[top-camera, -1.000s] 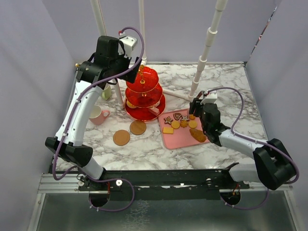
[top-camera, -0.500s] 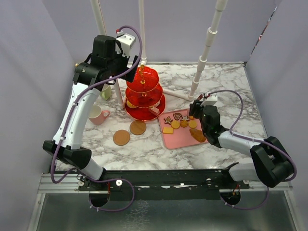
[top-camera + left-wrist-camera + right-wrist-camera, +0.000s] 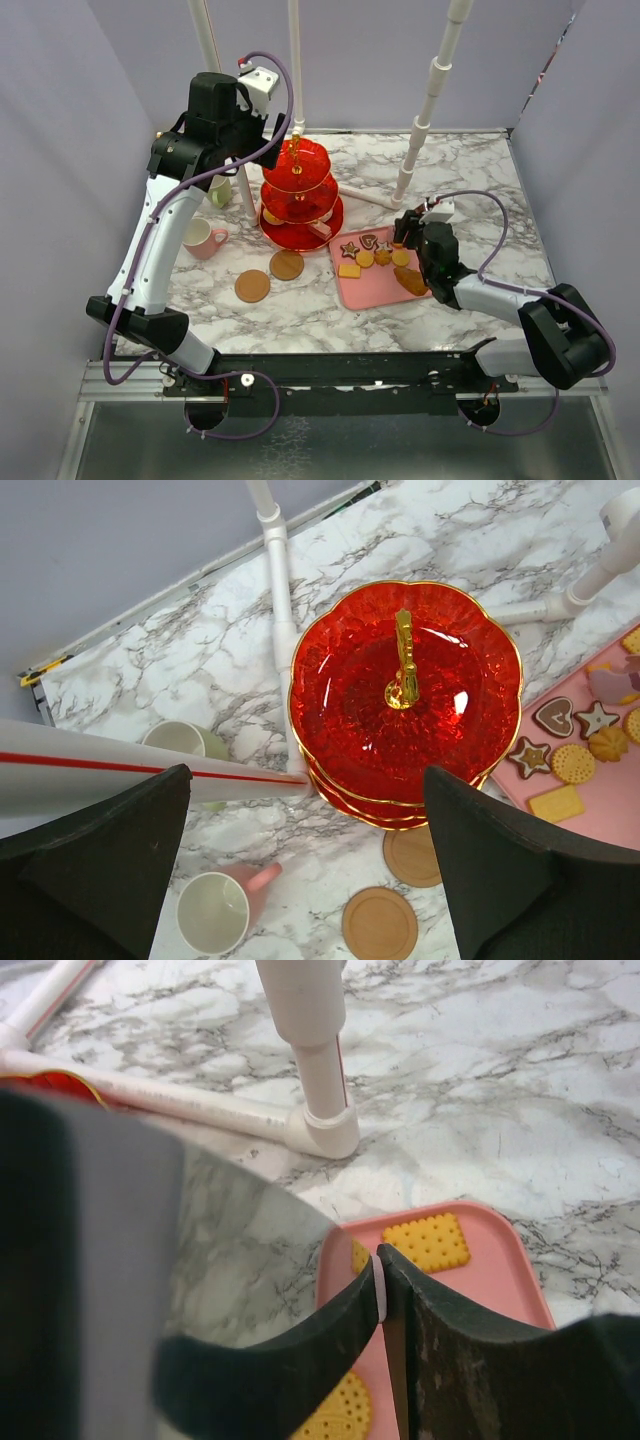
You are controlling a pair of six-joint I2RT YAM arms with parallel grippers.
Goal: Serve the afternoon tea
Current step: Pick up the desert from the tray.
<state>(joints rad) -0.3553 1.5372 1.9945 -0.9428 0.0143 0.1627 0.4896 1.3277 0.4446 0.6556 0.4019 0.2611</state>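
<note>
Left hand (image 3: 307, 775) spread wide above translucent red three-tier stand (image 3: 440, 710); right hand (image 3: 379, 1260) half open at a mauve-pink piece over pink rectangular tray (image 3: 497, 1265).

1. The three-tier stand (image 3: 350, 700) is gleaming as glossy, translucent red plastic or glass, finely textured, with gold rims.
2. Its finial (image 3: 405, 670) is shining like polished gold metal.
3. The worktop (image 3: 180, 670) is showing a smooth marble pattern.
4. The two coasters (image 3: 380, 925) are looking like matt wood.
5. The pink tray (image 3: 495, 1260) is looking like matt plastic.
6. The left tool (image 3: 307, 773) is showing matt black fingers (image 3: 500, 880).
</note>
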